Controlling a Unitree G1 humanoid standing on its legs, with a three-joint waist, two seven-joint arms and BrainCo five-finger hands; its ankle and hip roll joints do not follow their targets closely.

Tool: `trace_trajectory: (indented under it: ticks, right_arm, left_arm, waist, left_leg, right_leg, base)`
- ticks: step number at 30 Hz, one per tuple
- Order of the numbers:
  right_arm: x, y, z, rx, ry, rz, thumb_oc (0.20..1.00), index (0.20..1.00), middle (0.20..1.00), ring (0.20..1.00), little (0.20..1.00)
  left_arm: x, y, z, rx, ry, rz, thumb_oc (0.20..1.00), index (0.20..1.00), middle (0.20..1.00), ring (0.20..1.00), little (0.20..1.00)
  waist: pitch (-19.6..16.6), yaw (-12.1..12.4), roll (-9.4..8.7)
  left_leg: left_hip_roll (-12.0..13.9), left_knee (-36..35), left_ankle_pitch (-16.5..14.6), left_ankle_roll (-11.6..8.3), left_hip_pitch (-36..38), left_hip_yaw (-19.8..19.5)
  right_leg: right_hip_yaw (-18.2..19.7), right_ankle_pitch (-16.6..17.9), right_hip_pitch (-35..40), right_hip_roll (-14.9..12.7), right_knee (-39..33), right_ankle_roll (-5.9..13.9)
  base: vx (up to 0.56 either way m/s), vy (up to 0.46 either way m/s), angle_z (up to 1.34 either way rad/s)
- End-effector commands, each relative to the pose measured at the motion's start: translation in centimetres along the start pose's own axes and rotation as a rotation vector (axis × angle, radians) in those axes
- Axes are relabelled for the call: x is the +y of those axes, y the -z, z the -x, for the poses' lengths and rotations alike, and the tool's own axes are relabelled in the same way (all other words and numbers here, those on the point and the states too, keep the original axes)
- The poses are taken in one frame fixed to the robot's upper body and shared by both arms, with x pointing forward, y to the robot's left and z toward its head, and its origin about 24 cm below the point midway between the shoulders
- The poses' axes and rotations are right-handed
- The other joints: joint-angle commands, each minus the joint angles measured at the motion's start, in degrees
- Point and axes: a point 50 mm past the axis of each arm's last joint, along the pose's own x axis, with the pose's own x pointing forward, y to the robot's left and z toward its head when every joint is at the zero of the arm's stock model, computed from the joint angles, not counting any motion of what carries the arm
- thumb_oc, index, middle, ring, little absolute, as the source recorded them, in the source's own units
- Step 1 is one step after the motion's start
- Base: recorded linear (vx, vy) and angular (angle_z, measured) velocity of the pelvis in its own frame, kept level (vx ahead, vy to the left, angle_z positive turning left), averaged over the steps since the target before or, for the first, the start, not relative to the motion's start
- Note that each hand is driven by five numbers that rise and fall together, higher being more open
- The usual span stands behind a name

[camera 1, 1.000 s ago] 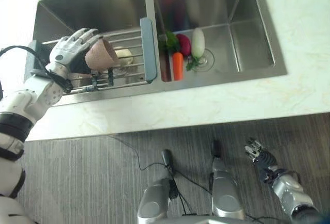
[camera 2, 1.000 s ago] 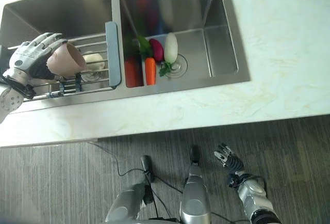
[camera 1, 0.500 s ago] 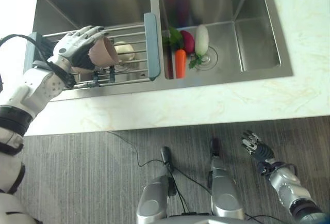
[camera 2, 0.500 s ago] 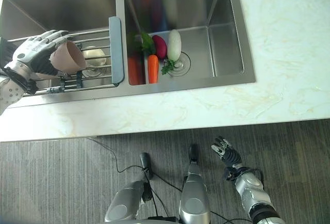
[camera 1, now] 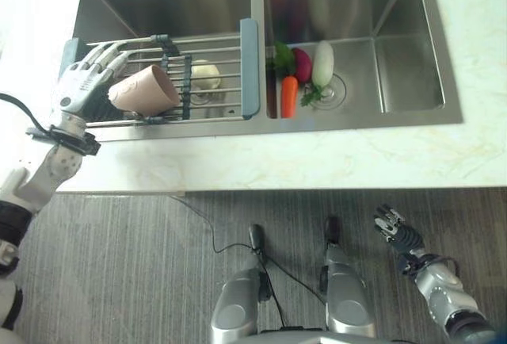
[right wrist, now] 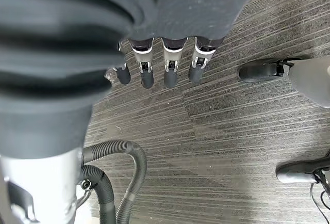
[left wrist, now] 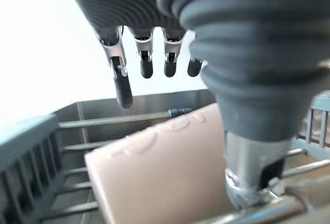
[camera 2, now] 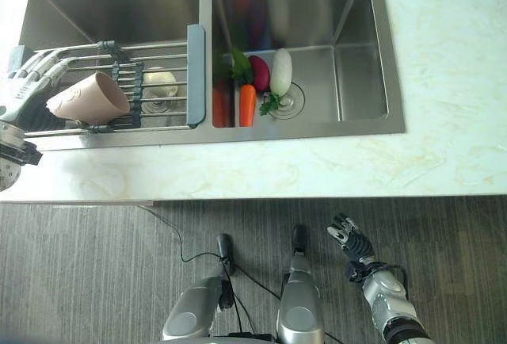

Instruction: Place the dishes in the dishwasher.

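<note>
A pale pink cup (camera 1: 144, 93) lies on its side on the wire rack (camera 1: 214, 51) that spans the left sink basin, its mouth turned away from my left hand (camera 1: 81, 86). That hand sits at the rack's left end, right beside the cup. In the left wrist view its fingers (left wrist: 121, 82) stretch out straight above the cup (left wrist: 160, 167), not wrapped round it, and the thumb rests against the cup's side. My right hand (camera 1: 396, 229) hangs low over the floor with relaxed fingers (right wrist: 170, 64), holding nothing.
A small whitish round object (camera 1: 206, 74) lies under the rack's bars. The right basin (camera 1: 404, 51) holds a carrot (camera 1: 288, 96), a red vegetable (camera 1: 302, 63) and a white radish (camera 1: 323, 63). A pale marble counter (camera 1: 317, 158) fronts the sink above dark striped flooring.
My left hand was curled over the cup above the rack. The cup now lies on the rack, and the hand has drawn back left with straight fingers. The camera has shifted.
</note>
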Motion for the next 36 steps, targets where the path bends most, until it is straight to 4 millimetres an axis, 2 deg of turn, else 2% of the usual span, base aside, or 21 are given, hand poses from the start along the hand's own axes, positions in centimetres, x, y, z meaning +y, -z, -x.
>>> trace_trajectory:
  ticks: [1,11,21,24,29,36]
  right_arm:
    - [-0.9,0.7,1.1,-0.035,0.038,-0.043,1.0,1.0,1.0,1.0,1.0]
    - [-0.5,0.4,0.9,-0.035,0.026,-0.032,1.0,1.0,1.0,1.0,1.0]
    - [-0.3,0.9,1.2,-0.028,0.022,-0.032,1.0,1.0,1.0,1.0,1.0]
    - [-0.1,1.2,1.2,-0.024,0.019,-0.034,1.0,1.0,1.0,1.0,1.0]
    - [-0.1,1.3,1.3,-0.022,0.02,-0.039,1.0,1.0,1.0,1.0,1.0]
    - [0.1,1.6,1.3,-0.017,0.015,-0.042,1.0,1.0,1.0,1.0,1.0]
  left_arm:
    - [2.8,2.3,0.0,0.062,-0.077,-0.112,1.0,1.0,1.0,1.0,1.0]
    - [1.0,3.4,1.0,0.171,-0.002,-0.043,1.0,1.0,1.0,1.0,1.0]
    - [2.4,4.3,0.5,0.21,-0.098,-0.033,1.0,1.0,1.0,1.0,1.0]
    - [3.2,4.2,0.1,0.204,-0.172,-0.013,1.0,1.0,1.0,1.0,1.0]
    - [4.2,4.1,-0.3,0.186,-0.2,-0.013,1.0,1.0,1.0,1.0,1.0]
    - [4.8,3.8,-0.7,0.171,-0.256,0.019,1.0,1.0,1.0,1.0,1.0]
  waist:
    - [-3.97,0.85,0.9]
    - [-3.6,0.11,0.76]
    - [-3.56,-0.38,0.46]
    - [-3.41,-0.45,0.38]
    - [-3.33,-0.37,0.35]
    - [-3.24,-0.34,0.16]
  left_leg:
    - [-0.7,-0.01,-8.12,-0.05,0.55,-3.12]
    - [-0.96,-0.01,-8.38,0.23,0.72,-3.24]
    - [-1.02,-0.01,-8.64,0.45,1.16,-2.91]
    - [-1.04,-0.01,-8.7,0.48,1.22,-2.98]
    - [-1.12,-0.01,-8.88,0.56,1.15,-3.23]
    - [-1.11,-0.01,-9.06,0.71,1.26,-3.4]
  right_leg:
    - [-1.68,-0.91,0.13,-7.15,0.16,7.75]
    - [-0.77,-0.5,-0.44,-7.06,0.45,7.74]
    - [-0.42,-0.01,-0.71,-7.23,0.79,7.78]
    - [-0.16,0.13,-0.88,-7.31,0.95,7.78]
    - [-0.08,0.17,-1.2,-7.39,1.25,7.81]
    - [0.04,0.18,-1.41,-7.42,1.67,7.78]
  base:
    - [0.0,0.0,0.06]
    - [0.0,0.005,0.02]
    - [0.0,0.0,0.0]
    - [0.0,0.0,0.0]
    - [0.0,0.0,0.0]
    - [0.0,0.0,0.0]
